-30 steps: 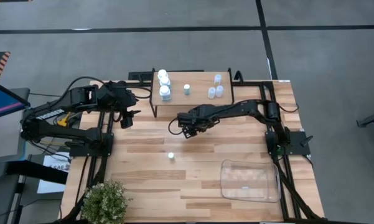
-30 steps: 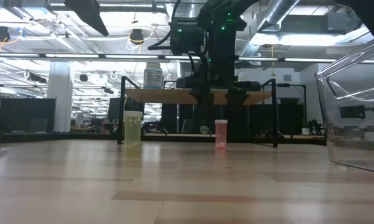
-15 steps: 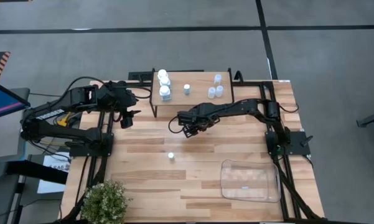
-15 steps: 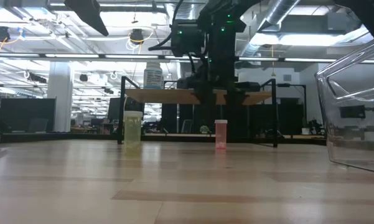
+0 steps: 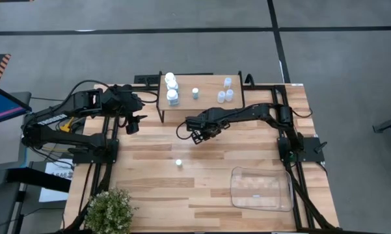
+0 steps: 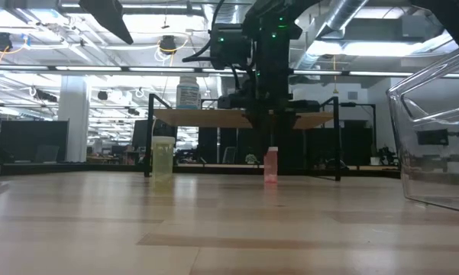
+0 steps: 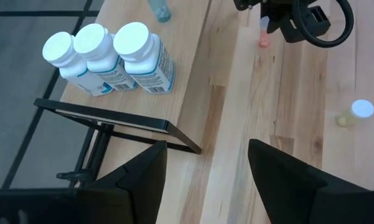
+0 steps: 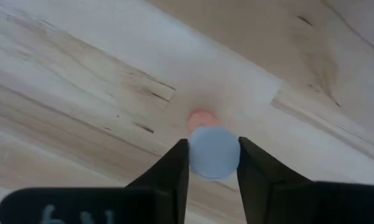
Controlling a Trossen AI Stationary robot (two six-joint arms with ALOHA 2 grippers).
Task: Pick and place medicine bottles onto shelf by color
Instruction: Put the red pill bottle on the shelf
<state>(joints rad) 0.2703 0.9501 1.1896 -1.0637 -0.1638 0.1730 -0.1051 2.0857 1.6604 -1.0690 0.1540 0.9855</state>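
A tiny red-orange bottle (image 6: 271, 165) with a pale cap stands on the tabletop just in front of the shelf (image 5: 211, 103). My right gripper (image 5: 197, 135) hangs over it, shut on its cap. On the shelf's board stand three white bottles (image 5: 172, 88), a white-capped green-blue one (image 5: 195, 93) and three clear-bluish ones (image 5: 226, 91). A yellowish bottle (image 5: 179, 163) stands alone on the table nearer the front. My left gripper (image 7: 205, 180) waits open and holding nothing by the shelf's left end. My right gripper pinches the round pale cap (image 8: 196, 155) of the red-orange bottle between its two fingers, one on each side. The fingers (image 8: 174, 171) come from above, pointing down. The bottle stands upright with its base (image 6: 271, 179) on the table.
A clear plastic tray (image 5: 261, 189) lies at the table's front right. A potted plant (image 5: 110, 211) sits at the front left corner. The shelf's thin black legs (image 6: 337, 145) stand at its two ends. Bare wood lies between the shelf and the tray.
My right gripper has shut: its fingers, spread wide a second ago above the red-orange bottle, have come together onto the bottle's cap. The bottle has stayed standing where it was.
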